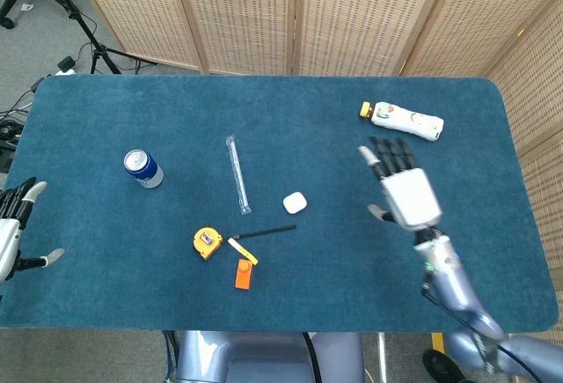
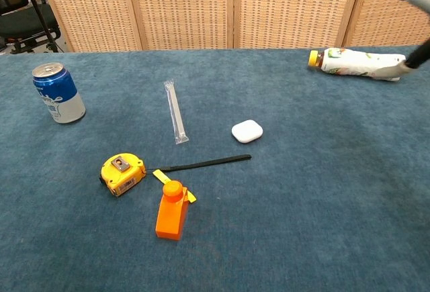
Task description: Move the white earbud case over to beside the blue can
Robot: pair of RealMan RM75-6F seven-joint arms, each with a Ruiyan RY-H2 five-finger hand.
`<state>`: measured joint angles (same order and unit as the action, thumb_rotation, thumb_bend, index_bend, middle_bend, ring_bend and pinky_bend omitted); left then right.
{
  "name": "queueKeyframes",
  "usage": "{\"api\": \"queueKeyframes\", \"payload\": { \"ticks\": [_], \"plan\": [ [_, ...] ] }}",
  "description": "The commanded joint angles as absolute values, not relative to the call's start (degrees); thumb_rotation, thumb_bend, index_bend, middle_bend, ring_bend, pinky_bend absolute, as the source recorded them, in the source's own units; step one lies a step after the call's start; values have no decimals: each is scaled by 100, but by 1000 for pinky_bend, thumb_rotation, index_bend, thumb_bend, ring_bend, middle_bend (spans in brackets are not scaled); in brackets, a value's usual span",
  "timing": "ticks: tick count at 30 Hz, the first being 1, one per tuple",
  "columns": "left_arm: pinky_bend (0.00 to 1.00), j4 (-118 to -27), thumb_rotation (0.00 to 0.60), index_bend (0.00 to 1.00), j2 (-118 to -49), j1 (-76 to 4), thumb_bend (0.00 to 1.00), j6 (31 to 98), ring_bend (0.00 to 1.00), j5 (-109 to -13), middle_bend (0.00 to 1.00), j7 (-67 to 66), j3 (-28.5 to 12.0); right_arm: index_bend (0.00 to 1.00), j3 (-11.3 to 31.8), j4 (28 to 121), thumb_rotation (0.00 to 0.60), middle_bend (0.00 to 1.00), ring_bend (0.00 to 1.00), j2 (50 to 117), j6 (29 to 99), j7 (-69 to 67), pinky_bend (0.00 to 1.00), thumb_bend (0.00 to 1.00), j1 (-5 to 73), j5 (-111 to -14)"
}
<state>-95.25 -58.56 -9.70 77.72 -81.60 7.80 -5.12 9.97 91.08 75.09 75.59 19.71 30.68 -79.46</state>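
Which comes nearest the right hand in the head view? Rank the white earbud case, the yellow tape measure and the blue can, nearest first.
1. White earbud case: on the blue cloth to the left of the right hand, nearest.
2. Yellow tape measure: further left and nearer the front edge.
3. Blue can: far left of the table, farthest.

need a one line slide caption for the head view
White earbud case lies free mid-table, far from the blue can; right hand open nearby.
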Motion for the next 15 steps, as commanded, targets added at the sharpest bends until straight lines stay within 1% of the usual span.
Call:
{"api": "queueKeyframes", "payload": {
  "ticks": [1, 4, 5, 7, 12, 15],
  "plan": [
    [0, -9598, 600, 0, -5844, -1098, 0, 7753, 0, -8297, 0, 723, -571, 0, 538, 8710, 600, 0, 0, 7108, 8393, 1024, 0, 0, 2235, -8390],
    [0, -9786, 600, 0, -5778, -1323, 0, 7553, 0, -8442, 0, 667, -623, 0, 359, 8453, 600, 0, 0, 7053, 8744, 579, 0, 0, 1808, -8401],
    [0, -10001, 600, 0, -5781, -1650, 0, 7265, 0, -8685, 0, 518, -689, 0, 170, 8421, 600, 0, 0, 7011, 8898, 203, 0, 0, 1448, -8276],
    [0, -10257, 600, 0, -5810, -1973, 0, 6900, 0, -8668, 0, 287, -797, 0, 45, 8303, 600, 0, 0, 6979, 9067, -149, 0, 0, 1223, -8377],
    [0, -10606, 600, 0, -6098, -2549, 0, 6319, 0, -8485, 0, -381, -1003, 0, 25, 8272, 600, 0, 0, 6933, 9270, -394, 0, 0, 974, -8428],
    [0, -10698, 600, 0, -6476, -2936, 0, 5992, 0, -8251, 0, -882, -1155, 0, 68, 8267, 600, 0, 0, 6888, 9330, -500, 0, 0, 909, -8464]
  ]
}}
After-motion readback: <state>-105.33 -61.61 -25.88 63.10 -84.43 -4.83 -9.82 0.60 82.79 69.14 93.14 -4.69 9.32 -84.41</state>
